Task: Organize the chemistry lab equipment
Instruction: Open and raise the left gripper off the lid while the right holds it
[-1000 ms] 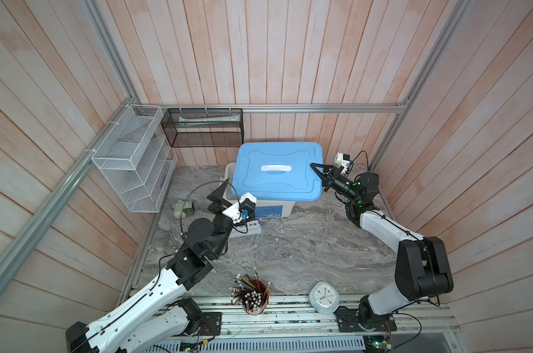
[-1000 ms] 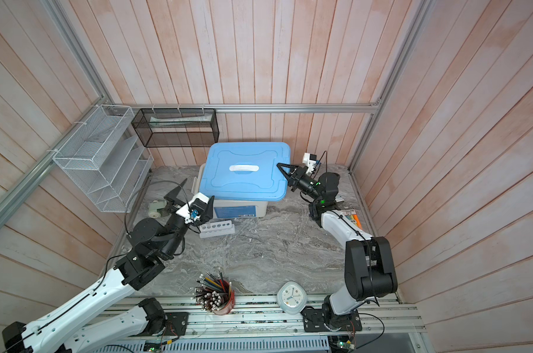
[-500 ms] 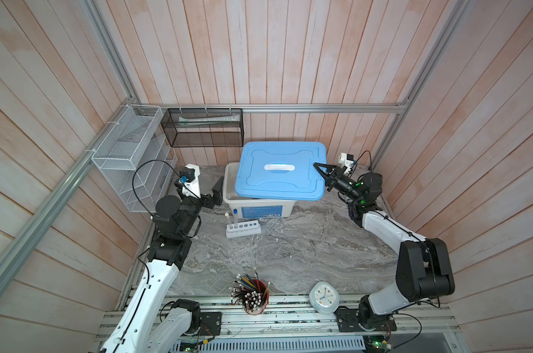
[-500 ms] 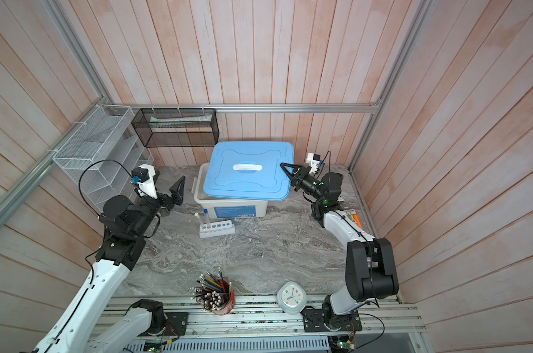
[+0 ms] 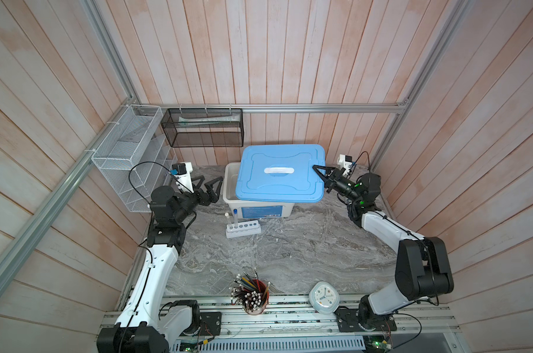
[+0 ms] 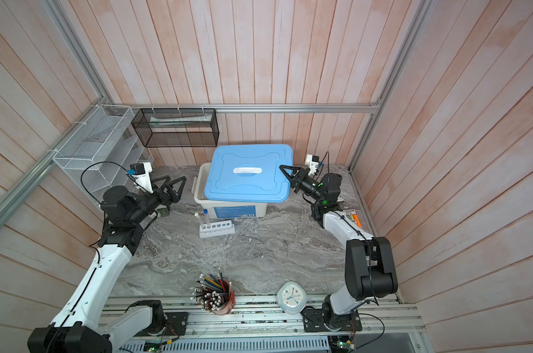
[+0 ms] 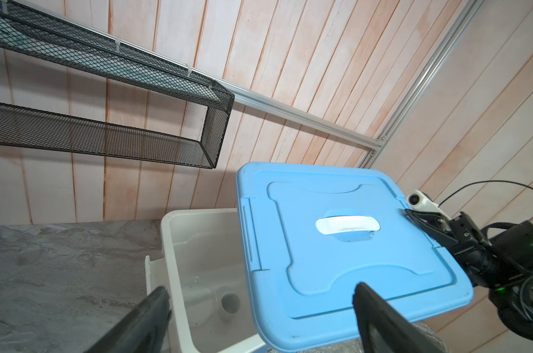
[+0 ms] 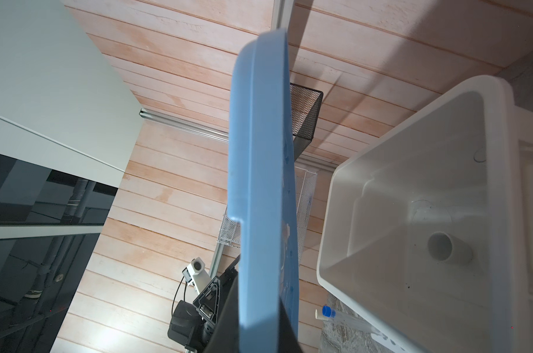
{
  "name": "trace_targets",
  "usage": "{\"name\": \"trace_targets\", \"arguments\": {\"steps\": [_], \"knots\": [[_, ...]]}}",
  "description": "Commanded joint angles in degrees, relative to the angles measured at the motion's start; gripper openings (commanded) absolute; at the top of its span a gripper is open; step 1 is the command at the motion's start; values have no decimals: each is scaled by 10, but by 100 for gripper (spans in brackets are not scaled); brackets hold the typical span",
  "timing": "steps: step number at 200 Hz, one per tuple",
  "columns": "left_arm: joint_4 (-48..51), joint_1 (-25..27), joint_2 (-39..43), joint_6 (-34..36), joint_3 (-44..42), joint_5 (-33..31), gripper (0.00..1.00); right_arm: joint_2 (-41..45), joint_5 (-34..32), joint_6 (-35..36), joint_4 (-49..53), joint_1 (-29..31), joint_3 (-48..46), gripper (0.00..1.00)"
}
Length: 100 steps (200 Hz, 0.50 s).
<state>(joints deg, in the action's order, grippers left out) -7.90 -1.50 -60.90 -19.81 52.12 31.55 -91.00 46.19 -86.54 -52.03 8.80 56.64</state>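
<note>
Left arm (image 5: 155, 275): my elbow bent, wrist raised, pointing inward.
Left gripper (image 5: 209, 183): my jaws spread wide, nothing between them.
Right arm (image 5: 384, 227): stretched inward.
Right gripper (image 5: 318, 172): my jaws pinched on the blue lid (image 5: 277, 174) edge.

rack (image 5: 243, 229) before bin (image 5: 230, 184), lid (image 5: 280, 186) over bin

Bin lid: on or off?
Off. Right gripper holds the blue lid raised and offset; the white bin shows open beside it.
</note>
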Motion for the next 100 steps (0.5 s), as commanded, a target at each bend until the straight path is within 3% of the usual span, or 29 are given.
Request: {"name": "trace_targets", "arguments": {"steps": [1, 100], "knots": [[0, -3, 0, -12, 11, 17, 95, -25, 5, 8, -24, 8, 34, 0], [-41, -4, -12, -36, -30, 27, 95, -113, 2, -12, -44, 46, 95, 0]]}}
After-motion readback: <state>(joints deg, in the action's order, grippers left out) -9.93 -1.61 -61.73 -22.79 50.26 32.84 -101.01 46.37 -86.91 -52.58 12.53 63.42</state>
